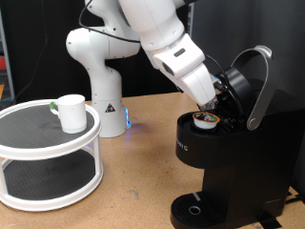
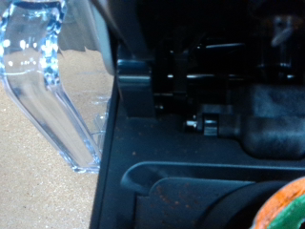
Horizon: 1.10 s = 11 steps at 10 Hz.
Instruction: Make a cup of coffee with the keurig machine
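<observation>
The keurig machine (image 1: 233, 162) stands at the exterior view's right with its lid (image 1: 257, 86) raised. A small pod (image 1: 204, 118) sits in the open chamber. My gripper (image 1: 218, 99) hangs just above and beside the pod, under the raised lid; its fingers are pale against the machine. The white cup (image 1: 70, 112) stands on the top shelf of a round white stand (image 1: 48, 145) at the left, far from the gripper. The wrist view shows the machine's black inside (image 2: 191, 143) close up and an orange-green edge of the pod (image 2: 286, 208); a clear finger shows at the left there.
The arm's white base (image 1: 103, 86) stands behind the middle of the wooden table (image 1: 143, 172). The machine's drip tray (image 1: 195, 208) is bare. A clear gripper finger (image 2: 52, 76) shows beside the machine in the wrist view.
</observation>
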Motion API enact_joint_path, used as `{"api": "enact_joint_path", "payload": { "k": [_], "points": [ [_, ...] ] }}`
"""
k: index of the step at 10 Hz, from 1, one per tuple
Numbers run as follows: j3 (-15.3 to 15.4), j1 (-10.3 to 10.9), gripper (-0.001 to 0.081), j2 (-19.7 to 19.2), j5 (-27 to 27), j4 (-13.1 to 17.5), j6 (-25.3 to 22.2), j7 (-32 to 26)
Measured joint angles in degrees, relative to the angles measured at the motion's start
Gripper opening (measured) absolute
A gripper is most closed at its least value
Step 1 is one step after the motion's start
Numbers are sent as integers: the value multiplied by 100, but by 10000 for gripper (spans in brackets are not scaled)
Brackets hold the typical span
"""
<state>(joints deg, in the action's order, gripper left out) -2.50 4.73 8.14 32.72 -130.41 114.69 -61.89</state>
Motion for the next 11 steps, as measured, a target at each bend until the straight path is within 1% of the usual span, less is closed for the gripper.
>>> {"api": "enact_joint_path", "payload": {
  "k": [1,2,4,6,8,10,11],
  "points": [
    [-7,-7,808,-3,40,-4,84,-10],
    [-39,-23,808,13,203,0,224,-17],
    [-197,-61,808,148,621,111,205,-37],
    [-372,-94,808,278,866,365,-125,-40],
    [-512,-130,808,368,887,668,-401,-25],
    [-658,-188,808,366,879,999,-966,-25],
    [-647,-187,808,359,878,967,-914,-27]
  ]
}}
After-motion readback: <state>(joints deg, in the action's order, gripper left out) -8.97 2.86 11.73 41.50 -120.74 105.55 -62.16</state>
